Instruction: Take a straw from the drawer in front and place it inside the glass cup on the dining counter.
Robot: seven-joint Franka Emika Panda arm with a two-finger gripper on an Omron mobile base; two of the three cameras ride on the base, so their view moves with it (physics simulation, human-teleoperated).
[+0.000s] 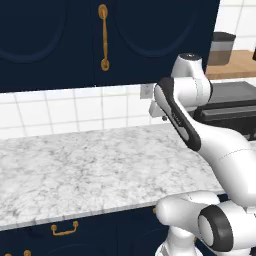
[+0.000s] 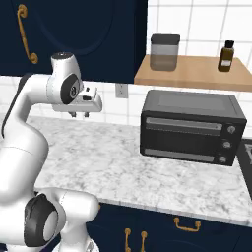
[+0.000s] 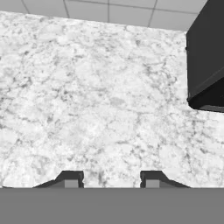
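My gripper (image 2: 79, 116) hangs on the bent white arm, a little above the marble worktop (image 2: 147, 167) near the tiled wall. In the hand view the gripper (image 3: 111, 180) points down at bare marble; its two dark fingertips (image 3: 72, 178) stand apart with nothing between them. Below the worktop's front edge is a shut navy drawer (image 1: 65, 237) with a small curved brass pull; another drawer shows in the right base view (image 2: 197, 216). The straw, the glass cup and the dining counter are out of view.
A black toaster oven (image 2: 189, 128) stands on the worktop to the gripper's right, its corner in the hand view (image 3: 205, 57). Above it, a wooden shelf (image 2: 197, 74) carries a dark canister (image 2: 165, 51) and a small bottle (image 2: 226, 56). Tall navy cabinet doors (image 1: 50, 40) hang above the tiles.
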